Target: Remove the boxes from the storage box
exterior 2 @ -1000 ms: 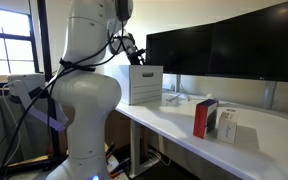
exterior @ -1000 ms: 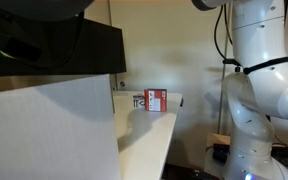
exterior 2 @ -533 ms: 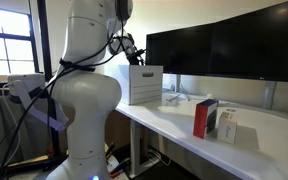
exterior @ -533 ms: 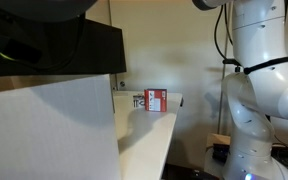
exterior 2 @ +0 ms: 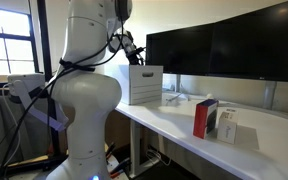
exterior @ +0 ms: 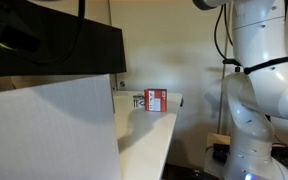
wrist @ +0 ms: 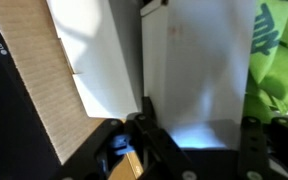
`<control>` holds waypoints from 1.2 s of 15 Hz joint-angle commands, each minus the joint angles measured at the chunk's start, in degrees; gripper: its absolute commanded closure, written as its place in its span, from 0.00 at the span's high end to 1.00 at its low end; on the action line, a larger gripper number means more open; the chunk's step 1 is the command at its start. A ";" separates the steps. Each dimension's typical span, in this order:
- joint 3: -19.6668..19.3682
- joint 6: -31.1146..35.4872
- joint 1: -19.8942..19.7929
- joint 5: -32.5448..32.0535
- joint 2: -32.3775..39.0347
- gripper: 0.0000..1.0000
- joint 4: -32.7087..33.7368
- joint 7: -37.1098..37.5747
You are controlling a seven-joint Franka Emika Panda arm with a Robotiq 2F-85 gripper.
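Exterior view: storage box [exterior 2: 144, 85], big, plain off-white/grey walls, stands on counter [exterior 2: 174, 118] at robot's end. Well apart on same counter: red carton [exterior 2: 203, 118], upright, w/ loose white carton [exterior 2: 225, 126] just beside it. Wrist view: white carton [wrist: 199, 70], plain w/ faint red print, fills gap btwn end effector [wrist: 197, 135] fingers, which look clamped on its sides; brown cardboard [wrist: 34, 90] to one side.
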 commanded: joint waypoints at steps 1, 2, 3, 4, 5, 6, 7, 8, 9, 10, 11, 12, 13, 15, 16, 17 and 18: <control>0.77 -4.97 0.45 2.49 -1.10 0.30 2.51 -0.65; 1.04 -6.48 0.67 3.21 -1.04 0.30 3.56 -0.69; 1.17 -7.54 0.91 3.70 -1.04 0.30 4.29 -0.65; 1.41 -9.20 1.20 4.60 -0.76 0.30 5.64 -0.93; 1.61 -10.41 1.35 5.36 -0.74 0.30 6.54 -1.15; 1.64 -11.94 1.72 5.50 -0.66 0.30 7.72 -0.97; 1.68 -13.21 2.01 5.76 -0.56 0.30 8.85 -0.79; 1.76 -14.41 2.07 6.65 -0.47 0.30 10.09 -1.00; 1.75 -15.42 2.27 7.25 -0.38 0.30 11.19 -1.10; 1.70 -16.47 2.50 7.56 -0.25 0.30 12.50 -0.79; 1.65 -17.21 2.53 8.01 -0.26 0.30 13.43 -0.73; 1.60 -17.96 2.57 8.46 -0.24 0.30 14.50 -0.59; 1.49 -18.86 2.55 8.65 -0.27 0.30 15.51 -0.52; 1.24 -20.53 2.41 8.92 -0.34 0.30 17.42 -0.23; 1.10 -21.48 2.40 8.81 -0.38 0.30 18.32 -0.02; 0.90 -22.40 2.41 8.48 -0.50 0.30 19.12 0.28; 0.71 -23.43 2.42 8.08 -0.78 0.30 19.77 0.52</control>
